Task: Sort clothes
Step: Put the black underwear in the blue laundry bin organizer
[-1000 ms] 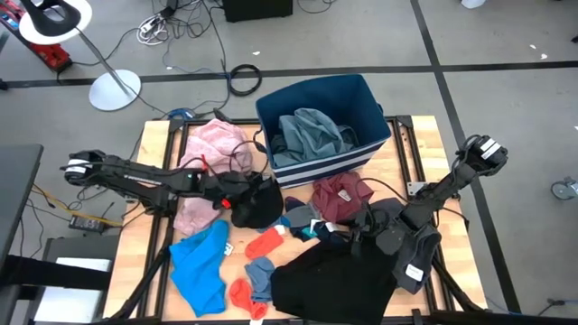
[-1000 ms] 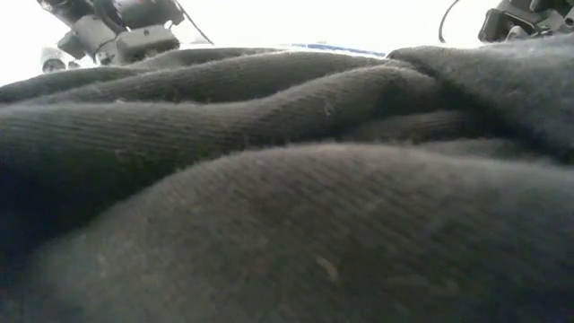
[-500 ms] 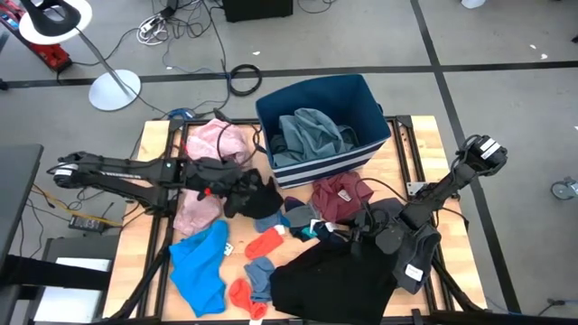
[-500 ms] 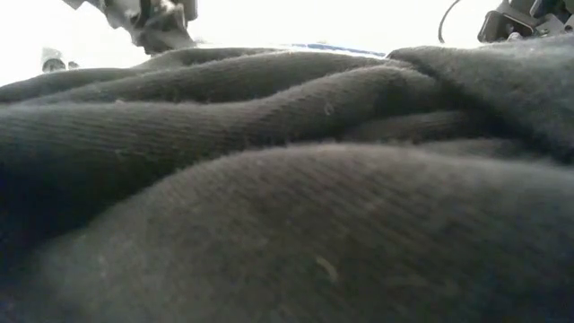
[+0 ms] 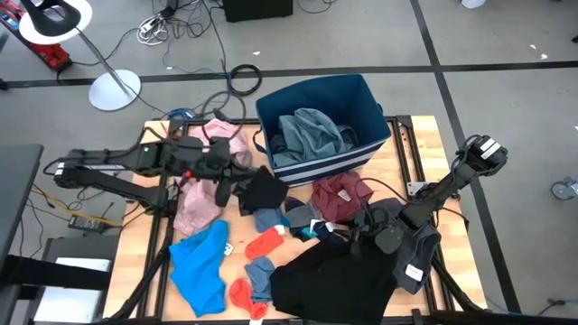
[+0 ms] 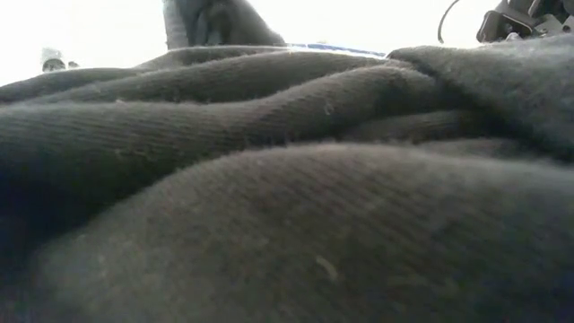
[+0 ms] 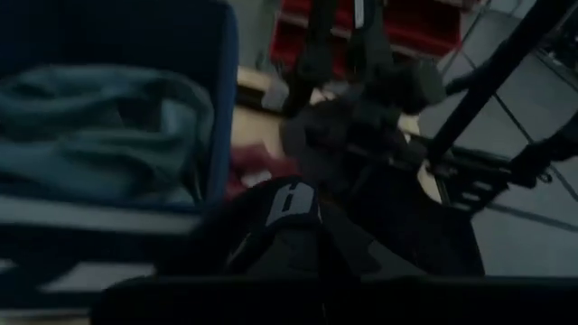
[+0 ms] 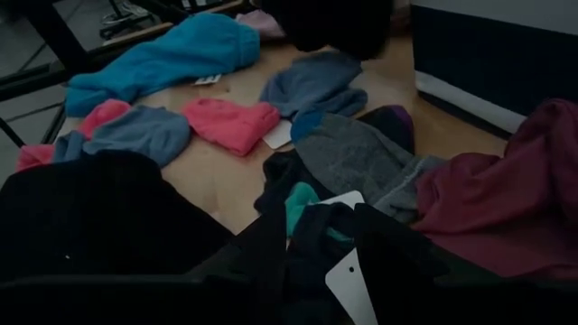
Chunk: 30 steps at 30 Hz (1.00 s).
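My left gripper (image 5: 228,185) is shut on a black garment (image 5: 262,191), held up between the pink garment (image 5: 209,171) and the navy bin (image 5: 321,113). The garment also hangs in the low view (image 6: 215,22) and shows a white print in the left wrist view (image 7: 293,197). A grey-blue garment (image 5: 312,134) lies in the bin. My right gripper (image 5: 363,230) is open, low over dark clothes beside the maroon garment (image 5: 341,197). Red socks (image 5: 266,242), a bright blue garment (image 5: 200,266) and a big black garment (image 5: 334,280) lie on the table. My left gripper holds the black garment by its upper part (image 5: 242,188), coming level from the table's left side. The gripper hides the place of contact. The garment hangs bunched below and beyond the fingers (image 7: 298,235), lifted off the table. Whether my right gripper touches the dark clothes under it, I cannot tell.
A dark grey garment (image 5: 411,248) lies under the right arm. A grey-blue sock (image 5: 260,271) and a second red sock (image 5: 239,293) lie near the front edge. The big black garment fills the low view (image 6: 287,197). Bare wood shows at the far right (image 5: 411,153).
My left gripper has gone up and a little toward the far edge, still shut. The black garment has come up with it, off the table beside the pink garment, and now hangs nearer the bin.
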Tool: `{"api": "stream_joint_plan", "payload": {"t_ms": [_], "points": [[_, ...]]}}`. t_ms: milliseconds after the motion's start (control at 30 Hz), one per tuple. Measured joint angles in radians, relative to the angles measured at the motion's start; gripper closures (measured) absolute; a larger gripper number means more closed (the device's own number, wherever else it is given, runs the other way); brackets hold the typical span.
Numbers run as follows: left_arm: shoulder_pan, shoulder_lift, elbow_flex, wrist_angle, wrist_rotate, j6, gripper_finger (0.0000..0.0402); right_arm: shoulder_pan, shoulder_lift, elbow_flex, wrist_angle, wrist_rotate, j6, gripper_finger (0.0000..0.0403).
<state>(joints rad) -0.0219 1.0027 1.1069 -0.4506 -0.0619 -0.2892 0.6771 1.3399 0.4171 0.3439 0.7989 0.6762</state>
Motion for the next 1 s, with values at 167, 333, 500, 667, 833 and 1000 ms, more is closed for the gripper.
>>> {"api": "stream_joint_plan", "payload": {"t_ms": [167, 333, 500, 667, 833, 1000], "points": [[0.000, 0.004, 0.080, 0.001, -0.059, 0.059, 0.0401, -0.001, 0.000, 0.000, -0.001, 0.000, 0.000, 0.0270], [0.002, 0.044, 0.188, 0.011, -0.118, 0.130, 0.0401, -0.001, 0.000, 0.000, 0.000, 0.000, -0.006, 0.0272], [0.032, 0.135, 0.334, 0.012, -0.136, 0.184, 0.0401, -0.008, 0.000, 0.000, 0.002, -0.007, -0.007, 0.0273], [0.079, 0.255, 0.485, 0.010, -0.136, 0.221, 0.0401, -0.013, 0.000, 0.000, 0.007, -0.010, -0.007, 0.0273], [0.134, 0.378, 0.645, 0.011, -0.137, 0.261, 0.0401, -0.013, 0.000, 0.000, 0.007, -0.012, -0.007, 0.0275], [0.186, 0.495, 0.800, 0.017, -0.137, 0.263, 0.0401, -0.013, 0.000, 0.000, 0.016, -0.013, -0.024, 0.0275]]}}
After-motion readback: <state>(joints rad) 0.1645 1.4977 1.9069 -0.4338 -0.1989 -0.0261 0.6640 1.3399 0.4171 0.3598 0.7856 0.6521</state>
